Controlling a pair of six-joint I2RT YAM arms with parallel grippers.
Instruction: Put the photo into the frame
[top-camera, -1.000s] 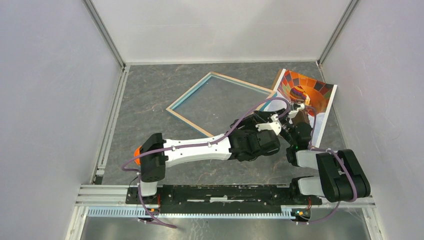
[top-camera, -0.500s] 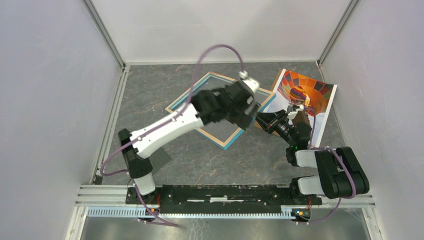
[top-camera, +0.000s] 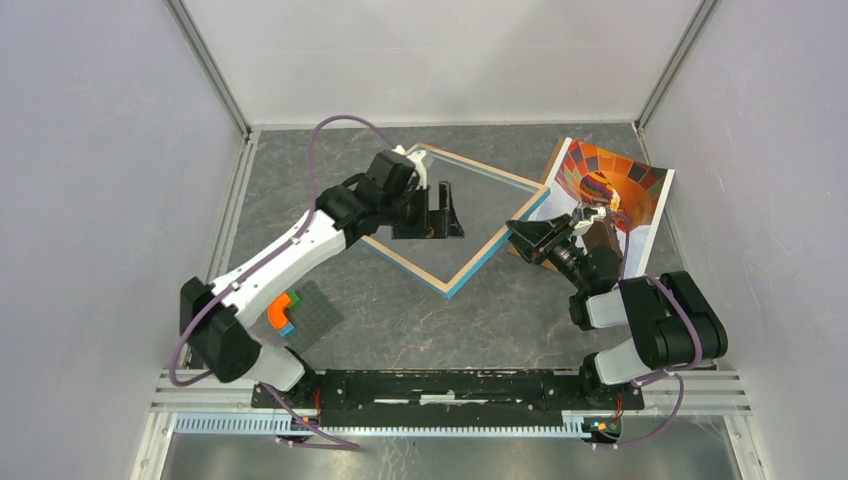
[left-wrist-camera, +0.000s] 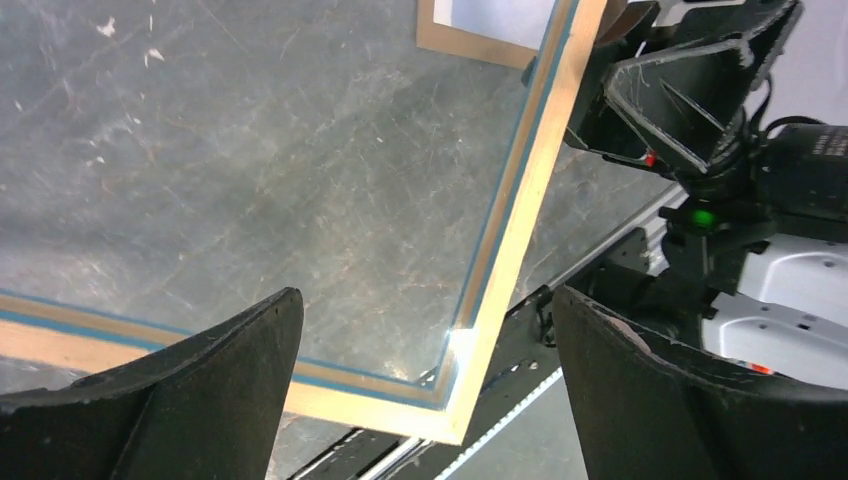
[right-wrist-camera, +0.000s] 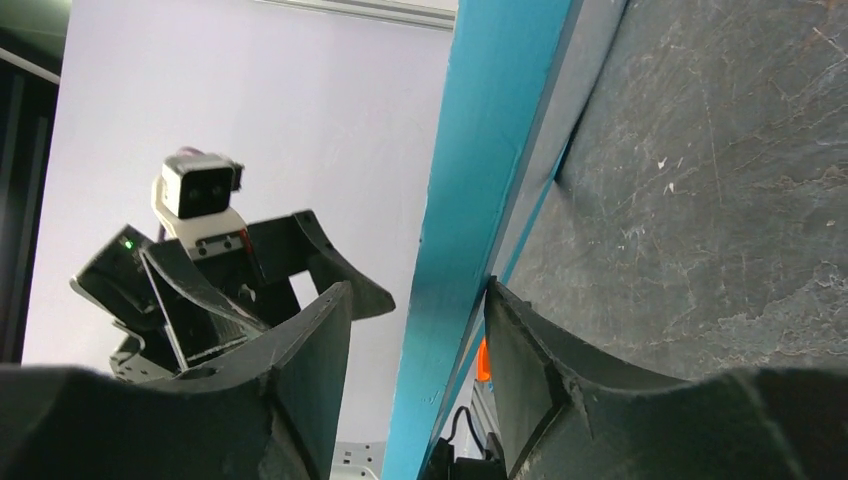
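Frame (top-camera: 480, 166) (just one), one photo (top-camera: 620, 185)

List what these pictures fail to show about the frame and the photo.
- Top view: the right gripper and its arm hide the lower left of the photo.
- Top view: the left gripper and its arm hide the left corner of the frame.
- Right wrist view: the frame edge runs between the fingers; whether they pinch it is unclear.

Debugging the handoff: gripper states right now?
Left gripper: open, empty.
Right gripper: open, straddling edge of thin blue-fronted wooden picture frame, gap beside one finger.
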